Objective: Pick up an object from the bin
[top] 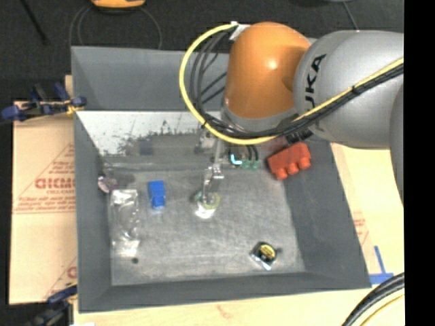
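Currently, claw (209, 194): low over the middle of the bin (319, 223), its tip right at a small pale round thing (206, 208); I cannot tell from this view how wide it stands, nor whether it has hold of anything.
Thing nearest the claw: the pale round thing, at the centre of the bin floor, apart from all the others.
Risk, slip: the round thing looks small and low, so a closing claw could pinch its edge and squirt it sideways.
Risk, floor: with so low a target the tip may press on the metal floor if it goes any deeper.
Risk, sight: the orange wrist cover (266, 70) and cables hide the 12 to 1 o'clock part of the bin, so a brush against something there could go unnoticed.
Risk, neighbours: slight, since nothing lies touching the round thing.
Count, red block (289, 161): one, at 2 o'clock by the wall.
Count, blue block (157, 194): one, at 9 o'clock.
Count, clear crumpled plastic (126, 221): one piece, at 8 o'clock.
Count, small purplish bit (105, 182): one, at 10 o'clock.
Count, black-and-yellow piece (264, 253): one, at 5 o'clock.
Count, pale round thing: one.
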Tool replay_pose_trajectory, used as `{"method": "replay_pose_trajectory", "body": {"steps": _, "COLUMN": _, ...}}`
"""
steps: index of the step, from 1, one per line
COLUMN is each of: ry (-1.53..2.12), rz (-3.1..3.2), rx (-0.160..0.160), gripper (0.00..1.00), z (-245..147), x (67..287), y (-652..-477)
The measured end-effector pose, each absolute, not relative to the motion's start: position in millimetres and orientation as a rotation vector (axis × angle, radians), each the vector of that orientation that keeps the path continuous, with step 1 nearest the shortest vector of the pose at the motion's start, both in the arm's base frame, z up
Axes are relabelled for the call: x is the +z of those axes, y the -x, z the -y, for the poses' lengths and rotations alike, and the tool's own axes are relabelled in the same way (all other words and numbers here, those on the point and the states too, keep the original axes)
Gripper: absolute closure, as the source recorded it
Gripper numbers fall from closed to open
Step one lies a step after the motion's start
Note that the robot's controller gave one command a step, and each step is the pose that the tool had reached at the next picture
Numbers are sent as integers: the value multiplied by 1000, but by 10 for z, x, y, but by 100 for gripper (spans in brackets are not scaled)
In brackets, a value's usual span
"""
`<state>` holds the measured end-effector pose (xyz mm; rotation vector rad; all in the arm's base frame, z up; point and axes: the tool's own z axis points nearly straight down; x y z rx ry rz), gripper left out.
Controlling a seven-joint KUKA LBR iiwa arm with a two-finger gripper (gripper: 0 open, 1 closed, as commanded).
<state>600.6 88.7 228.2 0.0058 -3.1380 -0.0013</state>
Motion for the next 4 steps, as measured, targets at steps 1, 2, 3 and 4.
{"method": "replay_pose_trajectory", "body": {"steps": 1, "ry": 293, "rz": 3124, "rx": 1, "gripper": 0, "z": -615, "x": 828, "y": -5961}}
{"method": "replay_pose_trajectory", "body": {"steps": 2, "ry": 472, "rz": 3117, "rx": -10, "gripper": 0, "z": -57, "x": 749, "y": -5993}}
{"method": "replay_pose_trajectory", "body": {"steps": 3, "ry": 634, "rz": 3099, "rx": -5, "gripper": 0, "z": -344, "x": 758, "y": -5724}}
{"method": "replay_pose_trajectory", "body": {"steps": 4, "ry": 635, "rz": 3092, "rx": -8, "gripper": 100, "z": -352, "x": 767, "y": -5720}}
